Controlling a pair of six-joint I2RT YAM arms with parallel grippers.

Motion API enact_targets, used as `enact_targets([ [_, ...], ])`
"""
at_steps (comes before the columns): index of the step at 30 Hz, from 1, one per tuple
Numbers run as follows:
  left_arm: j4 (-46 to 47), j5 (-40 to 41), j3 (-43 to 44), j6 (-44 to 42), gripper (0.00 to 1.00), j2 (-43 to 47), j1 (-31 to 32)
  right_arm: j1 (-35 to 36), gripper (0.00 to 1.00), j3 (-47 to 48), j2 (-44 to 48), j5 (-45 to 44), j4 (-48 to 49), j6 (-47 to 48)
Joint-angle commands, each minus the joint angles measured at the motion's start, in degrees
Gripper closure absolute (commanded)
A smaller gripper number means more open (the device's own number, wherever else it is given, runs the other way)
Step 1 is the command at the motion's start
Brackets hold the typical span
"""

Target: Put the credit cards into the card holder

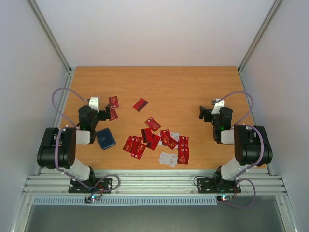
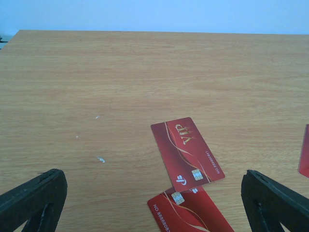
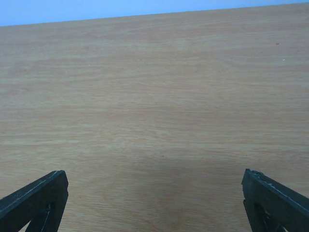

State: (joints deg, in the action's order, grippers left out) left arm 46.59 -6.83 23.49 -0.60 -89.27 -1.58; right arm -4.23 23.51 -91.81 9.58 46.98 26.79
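Left wrist showed your left gripper [image 2: 154, 203] spread, two overlapping credit cards [image 2: 186, 151] just ahead; closing would have pinched neither.

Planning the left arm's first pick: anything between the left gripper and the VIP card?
Yes, another card. The left gripper is open, with the VIP card flat on the table just ahead. A second red card lies nearer, meeting the VIP card's near end.
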Motion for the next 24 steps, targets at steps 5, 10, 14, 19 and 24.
enact_targets([
  [5, 4.7, 0.7, -0.4, -0.7, 0.01, -0.2, -0.1, -0.1, 0.02, 0.4, 0.7, -0.9, 1.1, -0.6],
  [10, 2.5, 0.4, 0.1, -0.8, 0.01, 0.5, -0.2, -0.1, 0.02, 0.4, 0.7, -0.9, 1.1, -0.6],
  [14, 3.5, 0.5, 0.0, -0.8, 0.01, 0.6, -0.2, -0.1, 0.01, 0.8, 0.7, -1.6, 0.6, -0.7],
  [19, 1.2, 2.2, -0.4, -0.3, 0.00, 4.6, -0.1, 0.0, 0.02, -0.9, 3.4, -6.5, 1.2, -2.7],
  [24, -7.1, 4.5, 0.4, -0.2, 0.01, 13.6, 0.0, -0.1, 0.01, -0.2, 11.1, -12.6, -6.1, -4.4],
])
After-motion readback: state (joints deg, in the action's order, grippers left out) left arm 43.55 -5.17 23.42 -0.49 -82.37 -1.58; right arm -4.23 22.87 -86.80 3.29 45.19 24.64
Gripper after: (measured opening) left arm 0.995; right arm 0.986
